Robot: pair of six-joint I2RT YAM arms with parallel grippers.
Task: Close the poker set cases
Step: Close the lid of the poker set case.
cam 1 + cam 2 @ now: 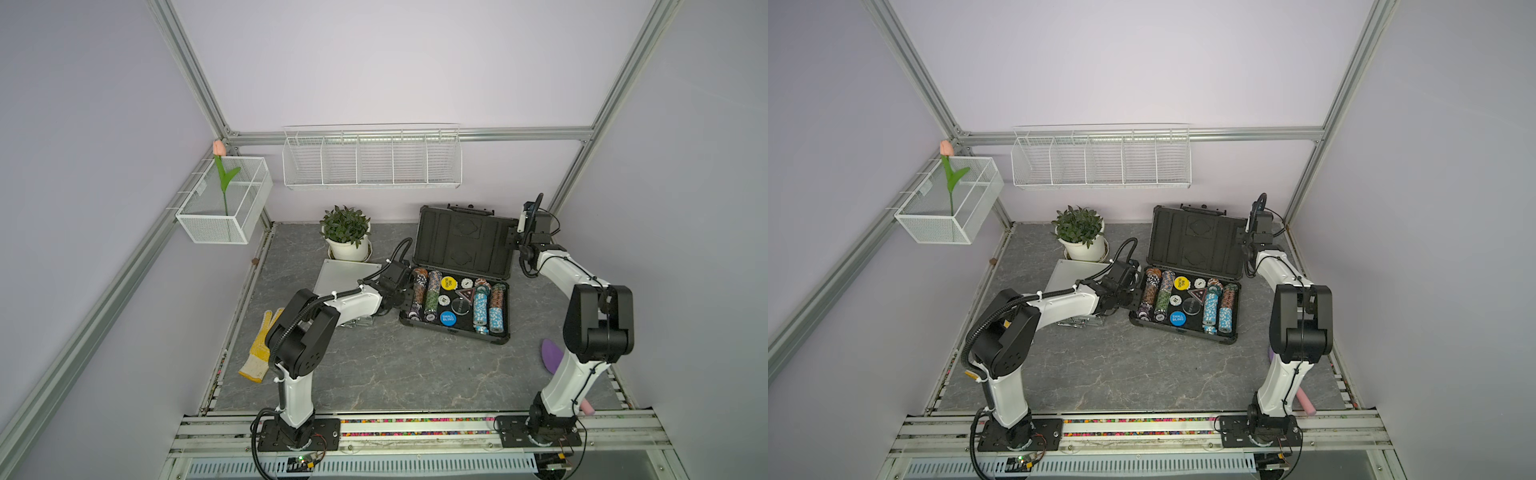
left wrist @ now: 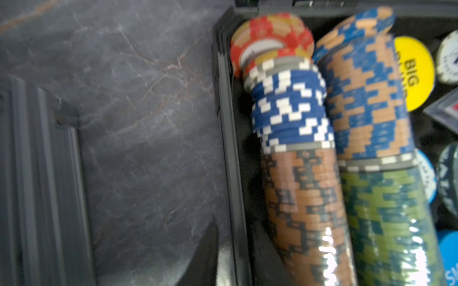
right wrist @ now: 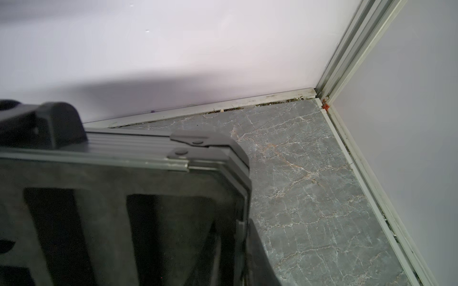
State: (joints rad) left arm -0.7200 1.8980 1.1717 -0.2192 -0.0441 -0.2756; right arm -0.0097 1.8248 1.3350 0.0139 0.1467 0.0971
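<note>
In both top views I see the dark-grey case (image 1: 461, 245) (image 1: 1196, 245) open at 1 o'clock on the bench (image 1: 374, 374), lid upright. The ribbed silver case (image 1: 340, 274) lies flat at its 9 o'clock. The right end effector (image 1: 512, 243), fingers together, sits at the lid's 3 o'clock edge. I can't tell the state of the left end effector (image 1: 405, 300). Left wrist: blurred chips (image 2: 292, 111). Right wrist: the lid's black corner (image 3: 223, 148).

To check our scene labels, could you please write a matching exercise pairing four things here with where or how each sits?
Things:
1. large dark-grey plastic poker case
2. pink fabric tulip
3. yellow-and-white knitted glove
4. green leafy plant in a white pot

States:
A. flat on the grey marbled tabletop
B. standing in a white wire basket
C. lid raised, chips showing
D. standing on the tabletop, at the back

Pairs: 1-C, 2-B, 3-A, 4-D.
</note>
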